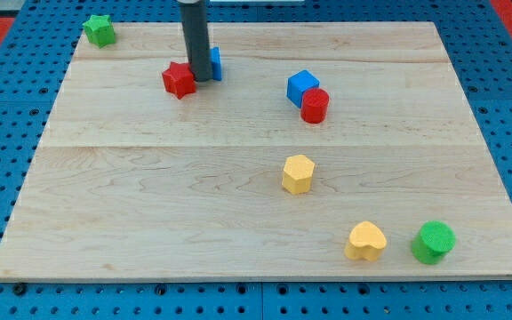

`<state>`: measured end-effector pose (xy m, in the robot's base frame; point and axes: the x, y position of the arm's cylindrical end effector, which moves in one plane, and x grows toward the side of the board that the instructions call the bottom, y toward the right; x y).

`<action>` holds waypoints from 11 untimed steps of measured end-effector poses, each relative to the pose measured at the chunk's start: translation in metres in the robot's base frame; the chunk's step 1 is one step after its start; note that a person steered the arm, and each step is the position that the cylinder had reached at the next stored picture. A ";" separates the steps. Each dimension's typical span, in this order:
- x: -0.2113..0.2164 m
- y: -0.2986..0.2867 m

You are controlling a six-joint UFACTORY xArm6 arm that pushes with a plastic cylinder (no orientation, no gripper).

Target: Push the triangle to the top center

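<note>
Boards come first by size: the wooden board (238,196) fills most of the view, and we place everything else from the red star (179,80) near its upper left. Our rod (194,36) stands just right of that star, with my tip (199,78) down at the board beside it. We carry no jaws at all, so nothing opens or closes; the tip only pushes. Just right of the rod peeks a blue block (215,63), mostly hidden; we judge it to be the triangle, touching or nearly touching the tip. Its heading and long axis cannot be told from the sliver showing. To push it well, we should keep contact on its left face and steer rightward and slightly upward, avoiding dragging the star along. Farther right of the star sit a blue cube (301,86) and red cylinder (315,105).
</note>
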<state>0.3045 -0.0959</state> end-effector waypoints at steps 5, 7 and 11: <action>-0.053 0.085; -0.053 0.082; -0.020 0.081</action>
